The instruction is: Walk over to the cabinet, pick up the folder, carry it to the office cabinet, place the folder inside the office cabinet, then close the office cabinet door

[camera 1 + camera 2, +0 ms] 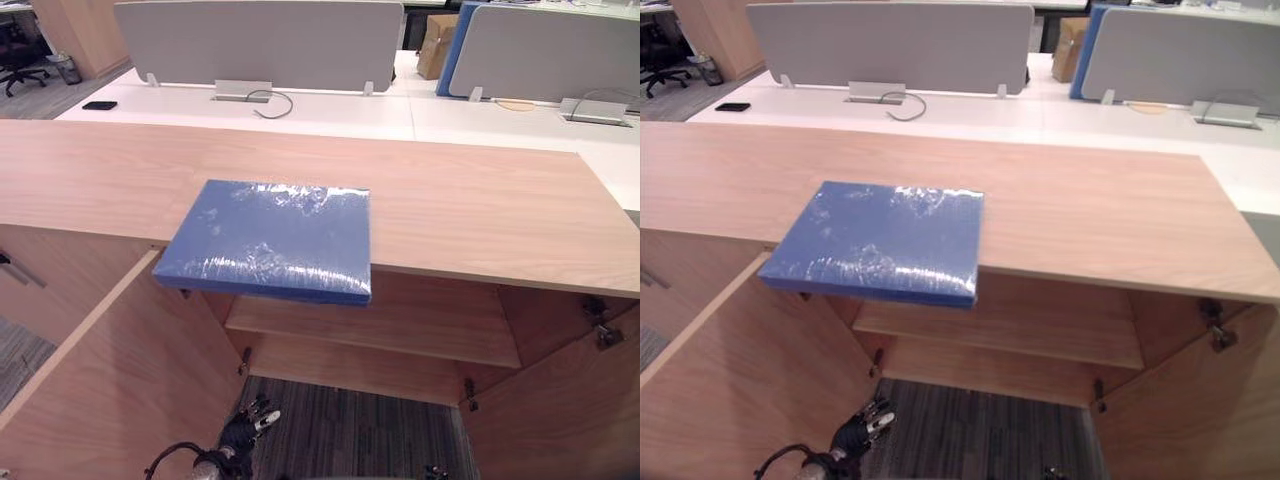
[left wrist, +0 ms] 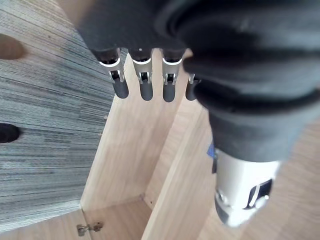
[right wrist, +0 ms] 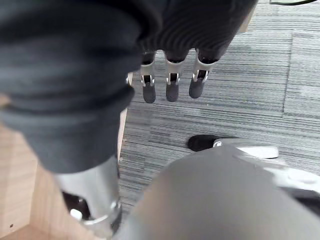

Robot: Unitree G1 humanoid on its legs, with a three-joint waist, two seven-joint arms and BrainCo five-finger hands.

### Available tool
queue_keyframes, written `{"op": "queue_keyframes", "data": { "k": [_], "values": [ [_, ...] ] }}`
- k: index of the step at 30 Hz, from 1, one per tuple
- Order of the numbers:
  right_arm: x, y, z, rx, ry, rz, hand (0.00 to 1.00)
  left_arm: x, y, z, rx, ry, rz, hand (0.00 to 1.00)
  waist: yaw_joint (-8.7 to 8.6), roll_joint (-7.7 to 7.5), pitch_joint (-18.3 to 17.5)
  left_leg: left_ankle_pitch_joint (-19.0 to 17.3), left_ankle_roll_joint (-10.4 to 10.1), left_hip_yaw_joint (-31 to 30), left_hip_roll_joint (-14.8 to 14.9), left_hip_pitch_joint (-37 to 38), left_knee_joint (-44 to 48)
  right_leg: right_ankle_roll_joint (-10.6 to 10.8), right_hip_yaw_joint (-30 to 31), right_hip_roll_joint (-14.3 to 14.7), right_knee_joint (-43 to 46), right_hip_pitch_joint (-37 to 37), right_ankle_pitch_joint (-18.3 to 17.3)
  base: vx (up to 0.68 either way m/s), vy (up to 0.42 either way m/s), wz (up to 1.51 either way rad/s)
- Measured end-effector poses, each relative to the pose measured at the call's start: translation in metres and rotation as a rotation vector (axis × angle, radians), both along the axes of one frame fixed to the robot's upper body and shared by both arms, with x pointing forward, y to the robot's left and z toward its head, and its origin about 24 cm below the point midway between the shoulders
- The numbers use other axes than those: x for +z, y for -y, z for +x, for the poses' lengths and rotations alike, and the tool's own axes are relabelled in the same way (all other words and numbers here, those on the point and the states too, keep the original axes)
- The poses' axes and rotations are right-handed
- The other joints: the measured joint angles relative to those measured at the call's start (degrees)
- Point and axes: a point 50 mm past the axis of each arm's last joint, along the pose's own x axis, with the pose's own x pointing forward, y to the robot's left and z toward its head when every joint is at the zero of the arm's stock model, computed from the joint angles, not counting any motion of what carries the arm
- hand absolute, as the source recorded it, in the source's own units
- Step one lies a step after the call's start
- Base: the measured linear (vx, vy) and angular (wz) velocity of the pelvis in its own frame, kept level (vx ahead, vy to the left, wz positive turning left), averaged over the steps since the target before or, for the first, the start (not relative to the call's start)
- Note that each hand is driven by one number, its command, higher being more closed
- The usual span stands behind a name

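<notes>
While folder [image 1: 268,238] overhangs cabinet top [image 1: 480,200], open door [image 1: 110,390] beneath (left side), phone [image 1: 99,105] beyond

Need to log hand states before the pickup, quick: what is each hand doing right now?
Left hand: open, fingers straight, holding nothing.
Right hand: open, fingers straight, holding nothing.
The folder lies on the cabinet top, in neither hand.

Glossy plastic-wrapped blue folder [image 1: 268,238], matt wood-grain cabinet [image 1: 480,200], ribbed grey carpet [image 1: 350,430], smooth white desk [image 1: 330,112]
</notes>
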Motion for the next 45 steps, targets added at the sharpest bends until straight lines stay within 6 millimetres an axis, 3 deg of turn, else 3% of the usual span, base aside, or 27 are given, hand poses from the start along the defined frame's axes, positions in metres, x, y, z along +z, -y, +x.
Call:
{"op": "queue_keyframes", "data": {
  "k": [7,11,19,23,26,28,31,35,45],
  "values": [
    [0.0,0.0,0.003,0.044,0.0,-0.007,0.0,0.016,-0.013,0.003,0.14,0.084,-0.052,0.0,0.53,0.08,-0.2,0.0,0.0,-1.4,0.0,0.0,0.0,0.3,-1.5,-0.1,1.4,-0.1,-1.0,0.0,0.011,0.1],
    [-0.001,0.001,-0.003,0.059,-0.025,-0.015,0.0,0.051,-0.042,0.015,0.481,0.3,-0.19,0.0,2.0,0.23,-0.7,2.7,0.3,-4.0,-0.5,0.1,-3.0,0.2,-3.2,-0.6,3.2,-1.6,-2.6,-0.12,-0.015,0.28],
    [0.001,0.002,0.004,0.068,-0.011,-0.022,0.0,0.102,-0.085,0.02,0.764,0.631,-0.213,0.0,3.63,0.14,-1.3,4.3,0.5,-6.1,-1.1,0.1,-4.6,0.2,-5.2,-0.8,2.9,-1.2,-2.3,-0.01,-0.002,0.15],
    [0.002,-0.002,0.016,0.096,0.016,-0.023,0.0,0.12,-0.089,0.021,0.832,0.705,-0.197,0.0,3.98,0.15,-1.2,4.4,0.6,-6.6,-1.3,0.1,-4.8,0.3,-5.6,-1.0,2.7,-1.1,-2.2,0.03,0.003,0.07],
    [0.002,-0.009,0.023,0.102,0.031,-0.009,0.0,0.152,-0.081,0.027,0.851,0.857,-0.245,0.0,4.3,0.18,-1.0,4.4,0.6,-6.8,-1.1,-0.2,-4.7,0.2,-5.6,-1.0,2.7,-0.9,-2.2,0.02,-0.011,0.05],
    [0.002,-0.011,0.024,0.103,0.034,-0.002,0.0,0.189,-0.078,0.028,0.829,1.041,-0.241,0.0,4.6,0.2,-0.9,4.1,0.5,-7.0,-1.1,-0.5,-4.2,0.2,-5.6,-1.0,2.7,-0.9,-2.2,0.0,-0.005,0.02],
    [0.001,-0.013,0.024,0.1,0.03,0.003,0.0,0.243,-0.072,0.022,0.748,1.282,-0.077,0.0,4.56,0.38,-0.6,2.9,0.4,-7.0,-1.1,-1.5,-2.1,0.2,-5.6,-0.9,2.7,-0.8,-2.2,0.0,0.0,0.0],
    [0.001,-0.01,0.023,0.062,0.026,0.004,0.0,0.273,-0.046,0.025,0.561,1.369,0.267,0.0,4.46,0.55,-0.5,2.7,0.5,-7.1,-1.0,-2.4,-1.5,0.2,-5.6,-0.8,2.9,-1.3,-2.2,0.0,0.0,0.0],
    [0.001,-0.014,0.025,0.067,0.031,0.01,0.0,0.284,-0.004,0.04,0.346,1.444,0.861,0.0,4.33,0.28,-0.5,2.3,0.4,-5.9,-0.8,-4.0,-0.8,-0.1,-4.5,-0.6,2.9,-3.2,-1.9,0.02,-0.003,-0.05]
  ]
}}
